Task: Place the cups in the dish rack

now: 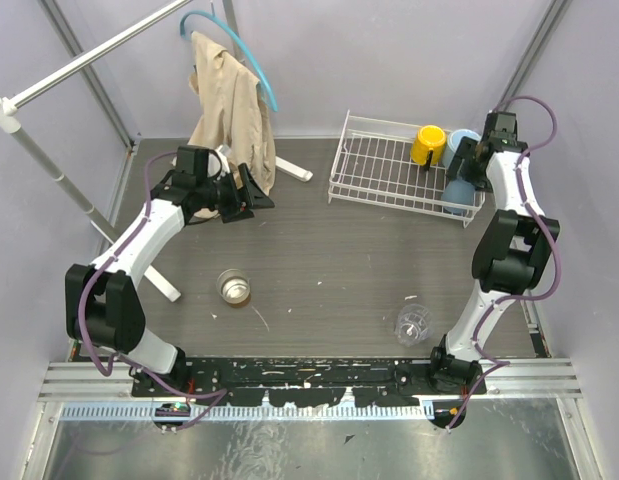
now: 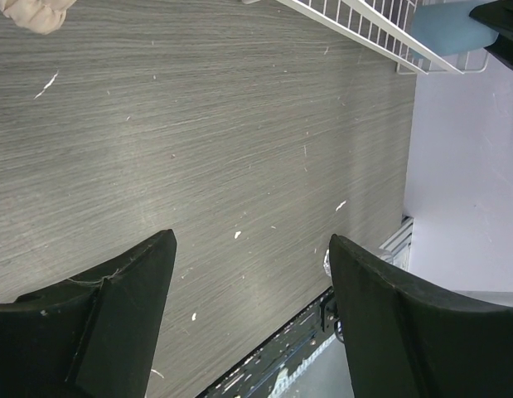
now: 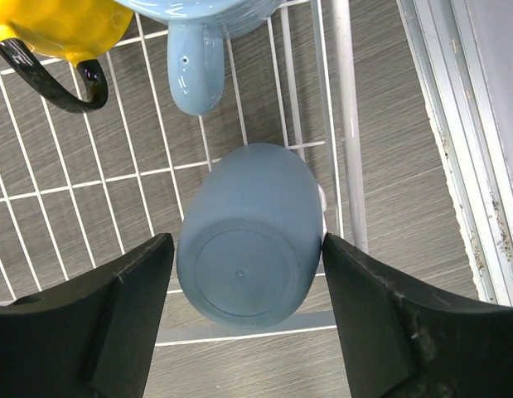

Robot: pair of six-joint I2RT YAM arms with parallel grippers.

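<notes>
The white wire dish rack (image 1: 374, 175) stands at the back right. A yellow-orange mug (image 1: 427, 143) and a light blue handled mug (image 1: 461, 140) stand in its far right corner. The small light blue tumbler (image 3: 249, 242) stands bottom-up in the rack's right end, also in the top view (image 1: 457, 196). My right gripper (image 3: 248, 240) is open with a jaw on each side of it, the right finger (image 3: 380, 298) touching or nearly touching it. The silvery metal cup (image 1: 232, 287) and the clear glass cup (image 1: 413, 322) stand on the table. My left gripper (image 1: 251, 198) is open and empty over bare table.
A white pole clothes stand (image 1: 59, 172) with a beige cloth (image 1: 229, 100) on it occupies the back left; its foot (image 1: 164, 288) reaches near the metal cup. The rack's corner (image 2: 364, 25) shows in the left wrist view. Purple walls enclose the table.
</notes>
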